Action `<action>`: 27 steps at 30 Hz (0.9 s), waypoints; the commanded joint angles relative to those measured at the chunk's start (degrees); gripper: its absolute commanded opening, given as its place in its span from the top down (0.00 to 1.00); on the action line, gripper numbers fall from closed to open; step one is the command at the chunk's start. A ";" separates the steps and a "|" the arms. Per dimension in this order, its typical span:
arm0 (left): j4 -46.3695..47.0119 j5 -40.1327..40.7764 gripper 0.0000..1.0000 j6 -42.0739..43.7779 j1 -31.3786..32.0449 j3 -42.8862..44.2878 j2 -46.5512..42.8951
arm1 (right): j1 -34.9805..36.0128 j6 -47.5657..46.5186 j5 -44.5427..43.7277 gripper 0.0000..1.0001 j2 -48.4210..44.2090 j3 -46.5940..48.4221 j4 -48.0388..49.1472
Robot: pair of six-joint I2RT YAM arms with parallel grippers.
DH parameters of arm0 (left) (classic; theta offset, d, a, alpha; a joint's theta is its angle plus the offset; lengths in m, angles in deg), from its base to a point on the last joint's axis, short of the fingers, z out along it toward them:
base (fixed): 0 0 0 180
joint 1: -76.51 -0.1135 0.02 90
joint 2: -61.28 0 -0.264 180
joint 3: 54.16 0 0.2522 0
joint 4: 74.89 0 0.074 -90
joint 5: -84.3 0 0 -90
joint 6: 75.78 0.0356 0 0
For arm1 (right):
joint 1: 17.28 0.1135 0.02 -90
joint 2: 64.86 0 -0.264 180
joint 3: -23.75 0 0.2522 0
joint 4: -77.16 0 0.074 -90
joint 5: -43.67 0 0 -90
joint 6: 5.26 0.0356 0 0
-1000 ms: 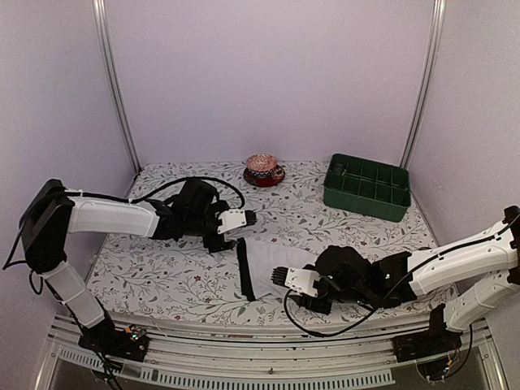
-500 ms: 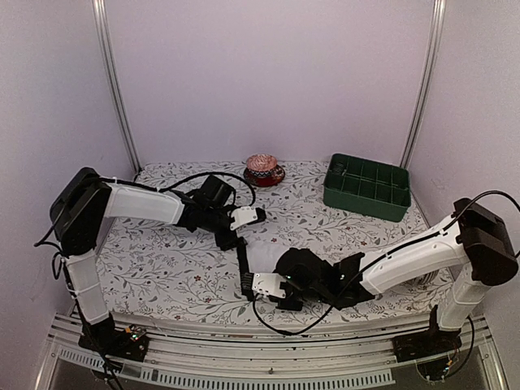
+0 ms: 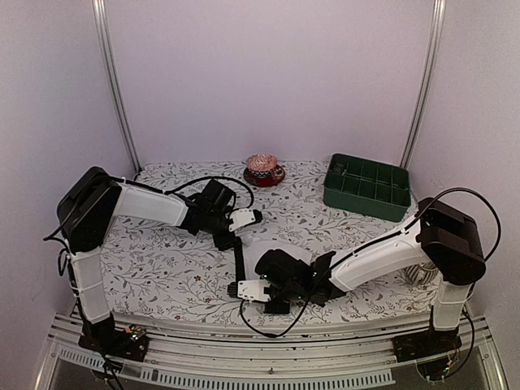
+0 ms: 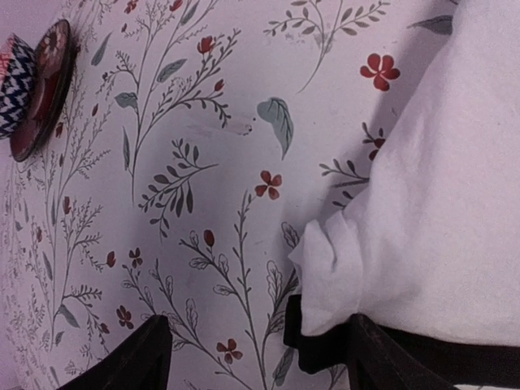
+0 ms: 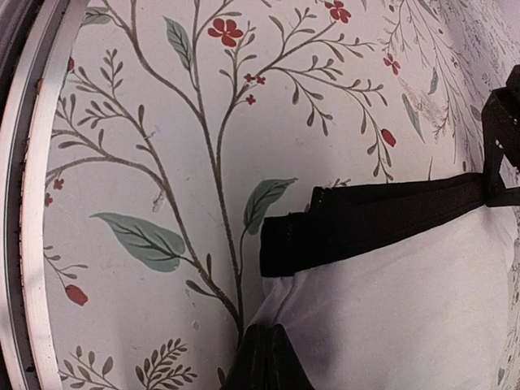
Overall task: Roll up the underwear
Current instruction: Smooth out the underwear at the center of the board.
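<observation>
The white underwear point(image 3: 280, 246) lies flat on the floral tablecloth, its black waistband point(image 3: 241, 268) along its left side. In the left wrist view the far waistband corner point(image 4: 321, 351) and bunched white cloth point(image 4: 431, 211) sit between my left gripper's point(image 4: 260, 361) open fingers, one finger point(image 4: 386, 361) resting over the band. My left gripper point(image 3: 246, 218) hovers at that far corner. At the near corner, my right gripper point(image 3: 236, 290) is shut. Its tips point(image 5: 268, 357) pinch the puckered white cloth point(image 5: 382, 309) just beside the waistband end point(image 5: 325, 231).
A green compartment crate point(image 3: 367, 187) stands at the back right. A patterned cup on a red saucer point(image 3: 263, 171) sits at the back centre, also seen in the left wrist view as the saucer point(image 4: 41, 89). The table's metal front rail point(image 5: 24, 203) runs close beside my right gripper.
My right arm swept left along the near edge to the waistband's near corner and its jaws closed on the cloth. My left gripper edged toward the far corner, staying open.
</observation>
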 commanded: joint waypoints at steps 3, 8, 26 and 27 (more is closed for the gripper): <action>-1.47 1.91 0.20 0.04 -1.14 -0.62 1.65 | -0.06 1.66 4.09 0.93 3.85 3.88 -4.67; -0.89 1.72 0.06 -1.40 -1.44 -0.72 -2.32 | -0.16 4.40 2.06 0.74 -1.78 3.53 -2.79; -4.81 -8.46 0.01 -0.02 4.43 -11.98 -23.14 | 0.78 26.51 -7.91 0.59 -26.63 -15.48 -2.65; -4.18 -7.86 0.02 0.39 5.49 -13.19 -22.99 | 1.18 28.64 -8.30 0.59 -26.27 -15.80 -3.10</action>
